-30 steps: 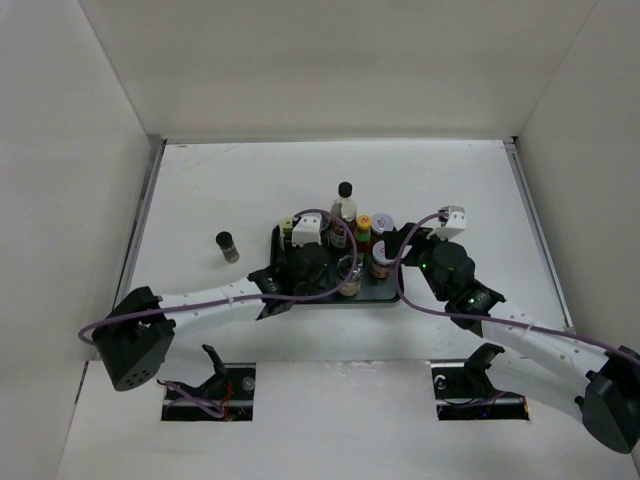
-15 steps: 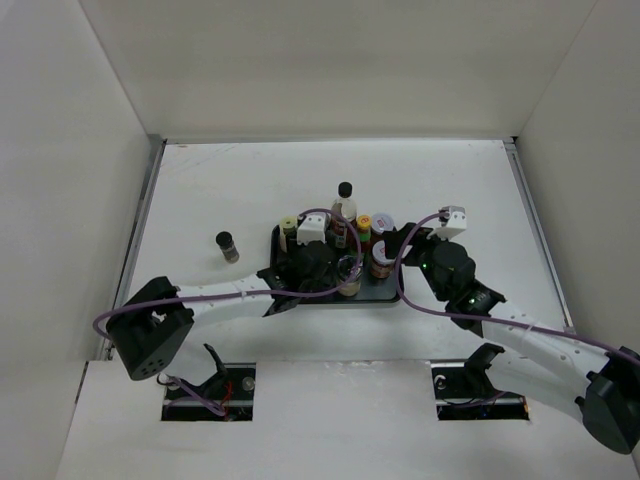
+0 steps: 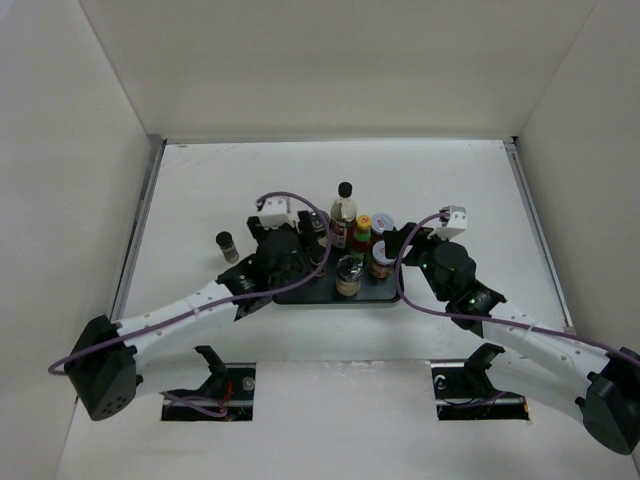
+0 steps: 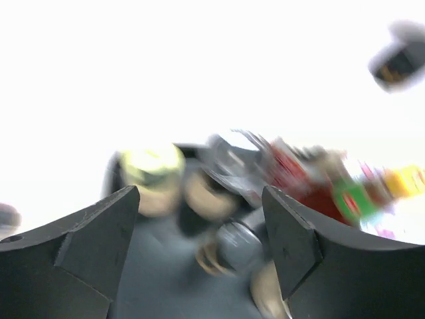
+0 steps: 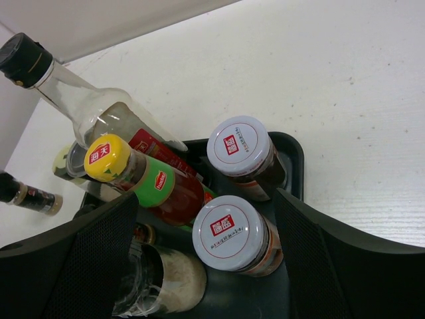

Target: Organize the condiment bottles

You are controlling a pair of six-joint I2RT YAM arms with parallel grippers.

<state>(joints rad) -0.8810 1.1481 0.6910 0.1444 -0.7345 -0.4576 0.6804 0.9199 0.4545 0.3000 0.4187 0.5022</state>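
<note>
- Crowding is the chief hazard. The left gripper (image 3: 300, 238) hangs over the nine o'clock half of the black tray (image 3: 318, 292), jaws apart with nothing between them. It is still rising, well above the jars, but a sideways sweep lower down could, I judge, tip a neighbour.
- The tall clear bottle (image 3: 344, 206) stands at the tray's twelve o'clock edge, just beside the red sauce bottle (image 3: 363, 233). It looks top-heavy, and a nudge would likely drop it onto the others.
- The right gripper (image 3: 398, 242) waits at the tray's three o'clock side, spread wide and empty. In its own view the fingers frame the two silver-lidded jars (image 5: 238, 146). Closing or descending from here could clip a lid.
- One dark-lidded jar (image 3: 228, 246) stands on the table (image 3: 220, 190) at nine o'clock, well apart from the tray. It is the only task item off the tray. It is small and narrow, so an off-centre pinch might send it rolling.
- The left wrist view is smeared. A yellowish lid (image 4: 151, 169) and a red body show, but which jar lies nearest the fingers cannot be told. A dark blur (image 4: 397, 61) at two o'clock cannot be named.
- From above, the left arm (image 3: 190, 300) and its wrist cover the tray's ten o'clock corner, hiding whatever stands there.
- The glass jar (image 3: 348, 275) at six o'clock is partly cut off by a finger in the right wrist view, so its lid is unseen there.
</note>
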